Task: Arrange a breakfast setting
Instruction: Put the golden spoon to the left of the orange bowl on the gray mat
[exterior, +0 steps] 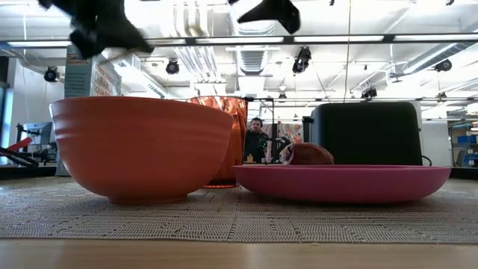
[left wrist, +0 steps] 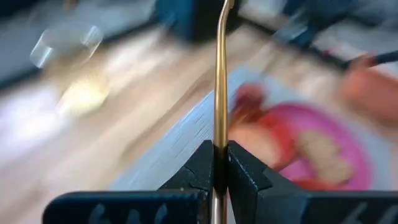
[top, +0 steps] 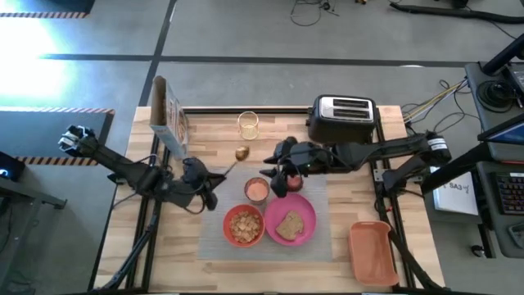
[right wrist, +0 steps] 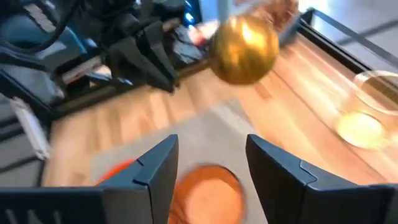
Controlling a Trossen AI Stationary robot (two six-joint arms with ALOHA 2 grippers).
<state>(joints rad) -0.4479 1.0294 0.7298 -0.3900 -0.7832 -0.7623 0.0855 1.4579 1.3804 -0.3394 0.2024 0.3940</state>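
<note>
Left pincer [top: 214,175]: clenched on the spoon [left wrist: 220,93] handle; it sits over the counter's left half, just left of the mat's edge.
Spoon: held by the handle, gold bowl end pointing toward the back of the counter, near the cup [top: 248,124]; in the right wrist view the gold bowl [right wrist: 244,50] hangs above the counter.
Right pincer [top: 277,175]: released, fingers [right wrist: 155,168] spread apart with nothing between them, above the mat's back part, over a small orange tumbler [top: 257,190].
Apple [top: 292,182]: apparently the red thing just beside the right pincer at the back rim of the plate, though the arm partly hides it.
Plate [top: 291,220]: pink, on the mat, right of the bowl, carrying the toast [top: 289,226].
Bowl [top: 244,225]: red-orange, on the mat, touching or nearly touching the plate, filled with something pale and crumbly.
Mat [top: 327,238]: grey, flat on the front middle of the counter [top: 205,135].
Cup: clear, upright on bare wood behind the mat.
Toaster [top: 343,117]: back of the counter, right of the cup.
Tray [top: 372,252]: orange, front right corner.
Box [top: 168,115]: standing at the back left.
</note>
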